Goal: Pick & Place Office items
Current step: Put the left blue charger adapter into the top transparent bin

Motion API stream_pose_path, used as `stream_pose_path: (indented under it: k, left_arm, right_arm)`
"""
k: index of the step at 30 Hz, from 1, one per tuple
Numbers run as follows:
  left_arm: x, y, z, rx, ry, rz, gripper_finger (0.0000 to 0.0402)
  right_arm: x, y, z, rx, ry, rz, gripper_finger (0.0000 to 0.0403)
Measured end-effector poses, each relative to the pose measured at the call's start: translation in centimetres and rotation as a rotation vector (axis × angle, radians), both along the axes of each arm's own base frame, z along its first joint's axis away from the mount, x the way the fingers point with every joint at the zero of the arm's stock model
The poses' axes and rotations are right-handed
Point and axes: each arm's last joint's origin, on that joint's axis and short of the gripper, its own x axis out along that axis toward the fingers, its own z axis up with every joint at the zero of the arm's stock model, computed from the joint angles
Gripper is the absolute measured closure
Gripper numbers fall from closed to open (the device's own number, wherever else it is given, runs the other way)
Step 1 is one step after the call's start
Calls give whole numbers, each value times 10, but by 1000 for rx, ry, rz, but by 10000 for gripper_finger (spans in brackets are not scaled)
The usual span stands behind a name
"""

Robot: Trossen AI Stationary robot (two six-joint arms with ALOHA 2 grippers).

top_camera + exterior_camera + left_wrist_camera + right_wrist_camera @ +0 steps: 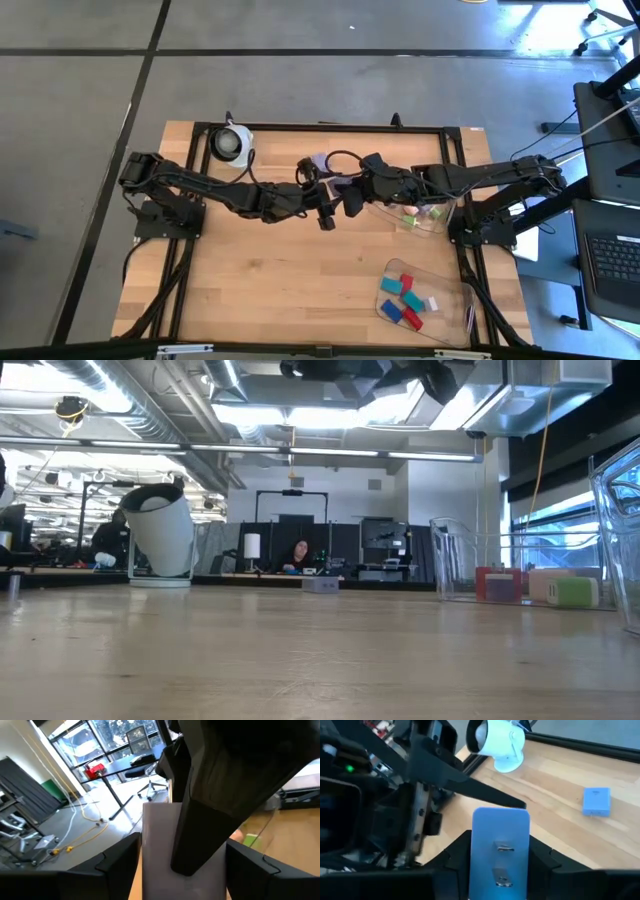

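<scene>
A lavender block (343, 184) hangs mid-air at table centre; red, teal and blue pieces (405, 298) fill the near-right tray.

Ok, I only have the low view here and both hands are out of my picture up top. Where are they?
Observer: They meet above the middle of the table, the left hand and the right hand tip to tip.
Operator: Is either one holding something?
Observer: The right hand is shut on a lavender piece. The left hand is right at that piece too.
Operator: I see one tray with bits in it. Is there another?
Observer: Yes, a second clear tray sits near the table's right front corner, holding red, teal and blue pieces.
</scene>
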Motion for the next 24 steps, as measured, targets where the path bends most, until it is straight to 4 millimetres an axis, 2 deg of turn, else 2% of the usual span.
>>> stream_pose_path:
  k: [12,18,24]
  left_arm:
    - [-1,-3,2,-116,-79,27,107]
    - [-1,-2,2,-127,-87,44,103]
    - [-3,1,-3,-126,-56,108,103]
  right_arm:
    - [-3,-4,-2,-13,39,-2,281]
    - [-21,-14,-1,-26,142,-28,281]
    - [-48,-17,10,-24,183,-24,281]
